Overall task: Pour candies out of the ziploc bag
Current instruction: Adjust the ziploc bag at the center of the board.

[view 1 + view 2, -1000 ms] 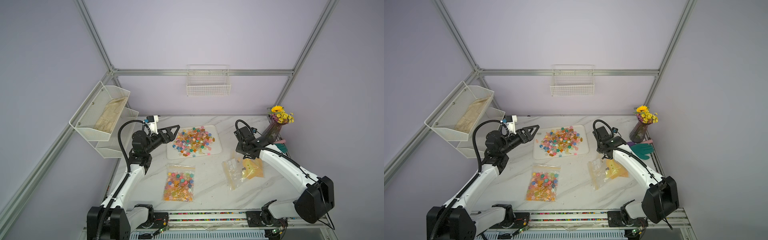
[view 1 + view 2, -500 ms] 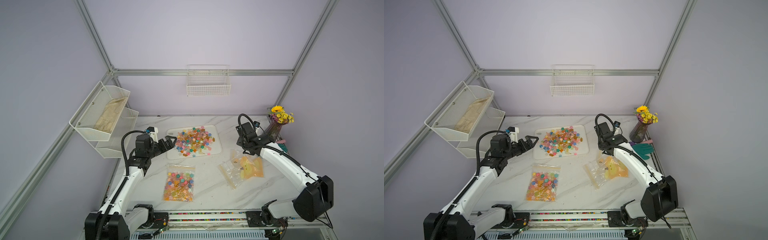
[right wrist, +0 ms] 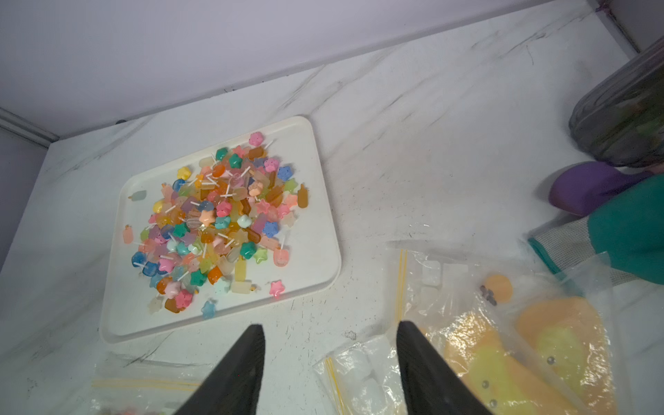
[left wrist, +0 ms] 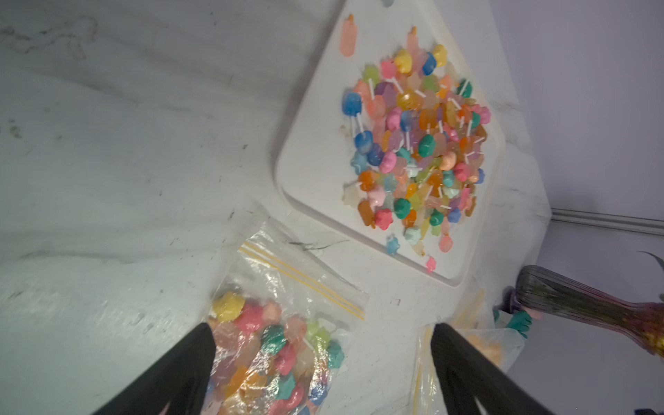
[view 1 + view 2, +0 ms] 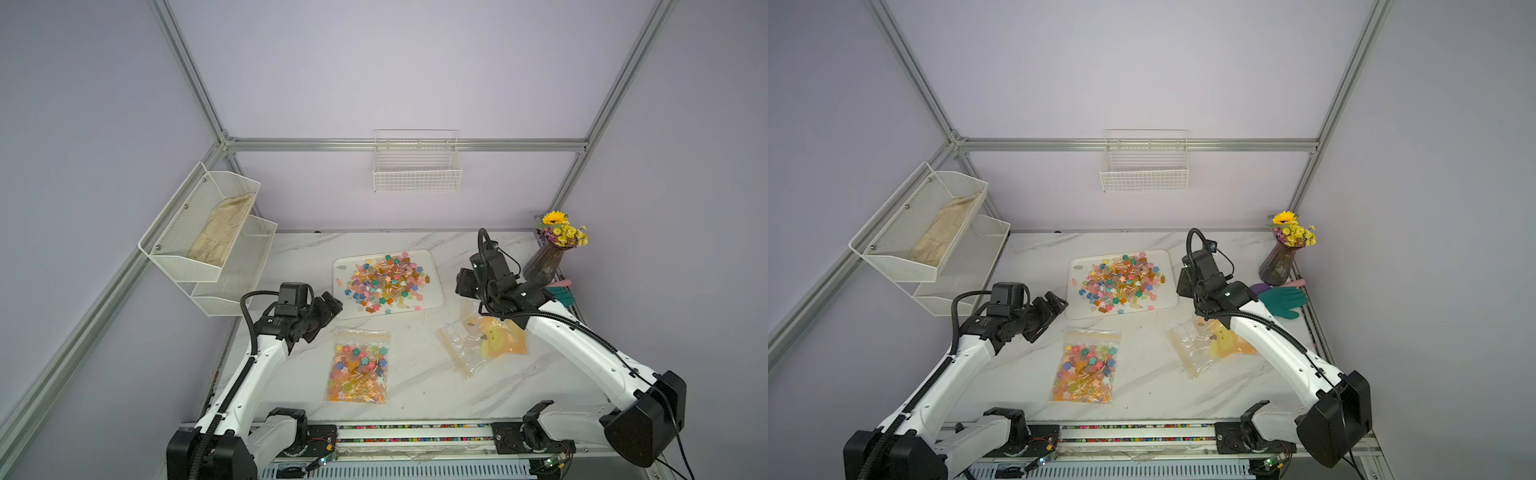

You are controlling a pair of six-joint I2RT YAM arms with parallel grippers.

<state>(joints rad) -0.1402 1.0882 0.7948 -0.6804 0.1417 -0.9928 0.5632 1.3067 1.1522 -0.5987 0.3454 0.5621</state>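
Observation:
A heap of multicoloured candies [image 5: 384,280] on thin white sticks lies on a white tray [image 5: 432,266] at the middle back. A clear ziploc bag [image 5: 359,365] packed with more candies lies flat in front of the tray, its yellow zip strip toward the tray. My left gripper [image 5: 332,303] hovers open left of the tray; in its wrist view the bag [image 4: 273,345] lies under its fingers. My right gripper [image 5: 462,286] hangs open by the tray's right edge, holding nothing, with bare table between its fingers [image 3: 237,370].
Two crumpled clear bags [image 5: 484,340] with orange and yellow pieces lie under the right arm. A vase of yellow flowers [image 5: 546,259] and a teal glove [image 5: 1283,300] stand at the right edge. White mesh shelves [image 5: 208,237] hang at the left, a wire basket [image 5: 417,168] on the back wall.
My right gripper has opened, let go of the crumpled bag, which now lies on the table, and risen toward the back. My left gripper has dropped and drawn back from the tray.

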